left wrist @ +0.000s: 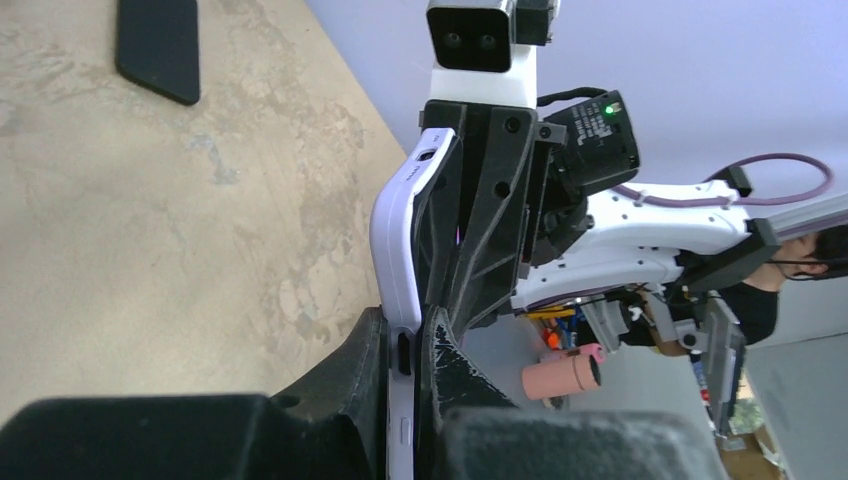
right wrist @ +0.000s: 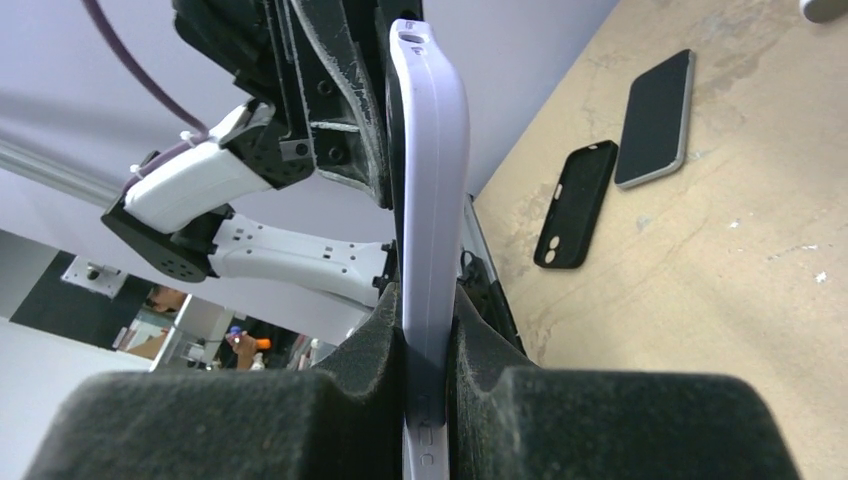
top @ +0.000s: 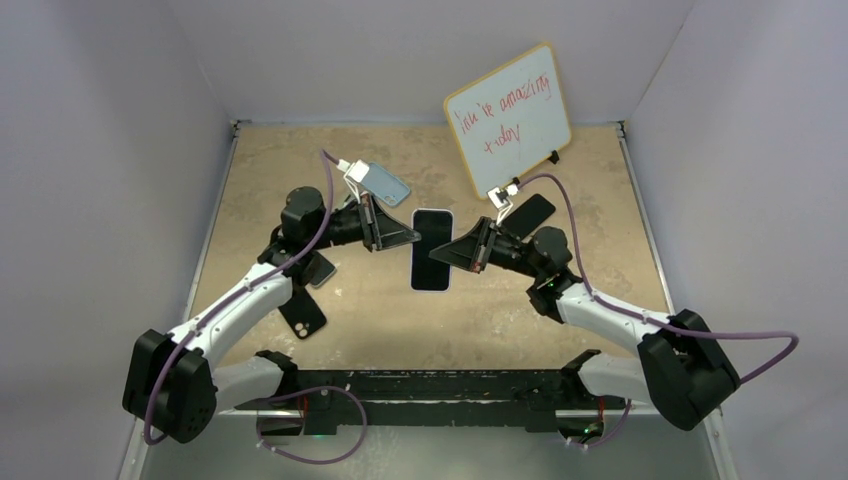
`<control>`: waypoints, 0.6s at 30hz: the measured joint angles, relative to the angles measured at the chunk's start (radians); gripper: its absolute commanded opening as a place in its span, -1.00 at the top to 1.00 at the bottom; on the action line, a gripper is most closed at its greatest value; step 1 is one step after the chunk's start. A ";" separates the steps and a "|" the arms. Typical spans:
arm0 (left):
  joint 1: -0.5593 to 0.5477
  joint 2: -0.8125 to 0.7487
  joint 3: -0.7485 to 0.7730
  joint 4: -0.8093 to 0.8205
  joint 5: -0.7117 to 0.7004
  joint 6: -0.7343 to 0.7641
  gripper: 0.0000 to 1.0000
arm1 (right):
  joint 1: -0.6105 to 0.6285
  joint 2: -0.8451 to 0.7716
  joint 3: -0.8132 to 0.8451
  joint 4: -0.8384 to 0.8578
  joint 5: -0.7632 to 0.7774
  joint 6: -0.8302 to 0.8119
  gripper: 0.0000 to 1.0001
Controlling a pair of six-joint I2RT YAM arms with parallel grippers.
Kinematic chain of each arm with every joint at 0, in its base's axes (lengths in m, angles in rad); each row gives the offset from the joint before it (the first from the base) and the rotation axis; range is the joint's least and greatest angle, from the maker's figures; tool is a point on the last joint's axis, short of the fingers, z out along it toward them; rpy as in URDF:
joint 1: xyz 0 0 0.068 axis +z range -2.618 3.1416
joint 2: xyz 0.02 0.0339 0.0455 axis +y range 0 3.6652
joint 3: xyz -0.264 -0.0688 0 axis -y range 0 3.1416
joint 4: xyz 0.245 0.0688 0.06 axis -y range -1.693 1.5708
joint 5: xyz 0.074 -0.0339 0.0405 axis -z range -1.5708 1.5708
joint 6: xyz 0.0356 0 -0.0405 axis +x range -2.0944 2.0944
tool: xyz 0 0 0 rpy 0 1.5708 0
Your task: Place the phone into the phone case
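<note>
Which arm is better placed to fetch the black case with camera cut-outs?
Left, probably: the black case lies beside the left arm, far from the right gripper. Both grippers pinch the phone; the left gripper must release first.

I'm running this from a robotics lab cell. A mottled tan table (top: pixel 500 310) is boxed in by plain white walls (top: pixel 400 50), with the left arm (top: pixel 240 300) and right arm (top: pixel 610 310) bolted to a black rail (top: pixel 430 385) at its near edge. A whiteboard (top: pixel 510 115) with a red handwritten note leans at the far right corner. Beyond the enclosure, the left wrist view shows a person (left wrist: pixel 770 300) among cluttered equipment
</note>
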 measured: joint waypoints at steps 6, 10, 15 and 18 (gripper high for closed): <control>-0.017 -0.011 0.028 -0.124 -0.054 0.079 1.00 | 0.000 0.014 0.000 -0.031 0.002 -0.012 0.91; -0.019 -0.029 0.040 -0.178 -0.066 0.105 1.00 | 0.003 0.013 0.001 -0.039 -0.002 -0.019 0.39; -0.024 -0.036 0.040 -0.183 -0.043 0.124 1.00 | 0.004 0.004 0.014 -0.084 0.002 -0.035 0.15; -0.023 -0.036 0.038 -0.175 -0.019 0.125 1.00 | 0.004 -0.013 0.028 -0.108 0.002 -0.035 0.12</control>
